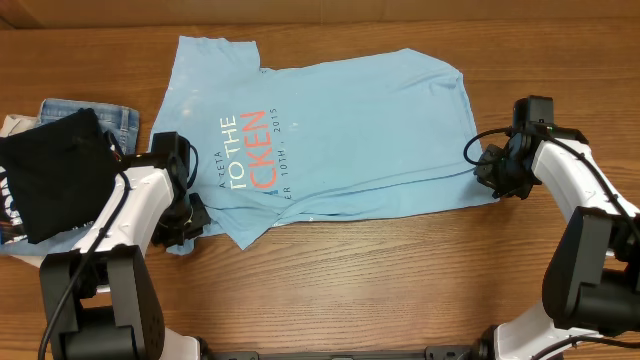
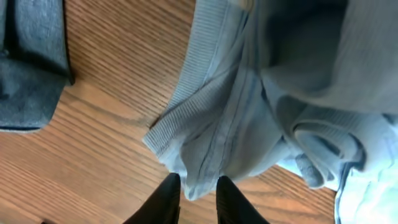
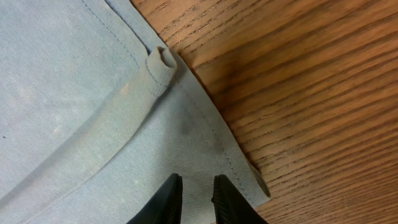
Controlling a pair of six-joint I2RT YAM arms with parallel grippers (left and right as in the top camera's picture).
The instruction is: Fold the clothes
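The light sky-blue T-shirt (image 1: 340, 130) lies spread on the wooden table, its red-orange and white lettering facing up at the left. My left gripper (image 1: 186, 226) is at the shirt's near-left corner. In the left wrist view its jaws (image 2: 198, 191) are part open at a bunched, ribbed fold of the blue cloth (image 2: 249, 106). My right gripper (image 1: 497, 180) is at the shirt's right hem corner. In the right wrist view its jaws (image 3: 197, 190) are part open over the flat hemmed cloth (image 3: 93, 112) close to the corner.
A black garment with white print (image 1: 55, 175) lies on blue denim jeans (image 1: 112, 116) at the table's left edge, close to my left arm. Dark cloth (image 2: 28, 62) shows at the upper left of the left wrist view. Bare wood (image 1: 400, 270) runs along the front.
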